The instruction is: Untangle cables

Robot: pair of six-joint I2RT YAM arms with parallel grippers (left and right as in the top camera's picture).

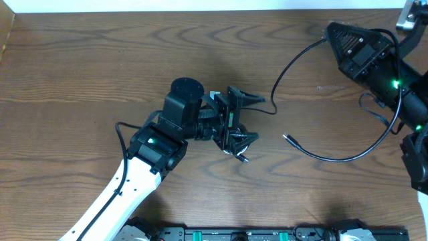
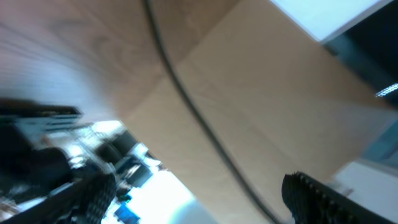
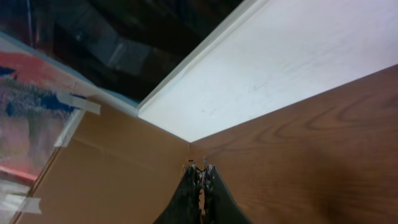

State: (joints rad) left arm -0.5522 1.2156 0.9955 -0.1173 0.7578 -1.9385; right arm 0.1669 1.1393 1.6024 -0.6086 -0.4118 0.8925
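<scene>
the left arm (image 1: 134, 174) reaches in from the front left corner to the middle of the desk (image 1: 80, 67). the left jaws (image 1: 253, 118) stand wide apart, released, grasping nothing; a thin black cord (image 1: 284, 70) passes between the two fingers without being pinched. just right of them a small plug (image 1: 287, 138) hangs above the wood, and its second cord (image 1: 334, 158) sweeps in a low curve toward the right edge. farther back, the black cord arcs up to the right jaws (image 1: 331, 32) near the far right corner. these are clenched tight, fingertips (image 3: 208, 180) together; whether they pinch the cord i cannot tell.
</scene>
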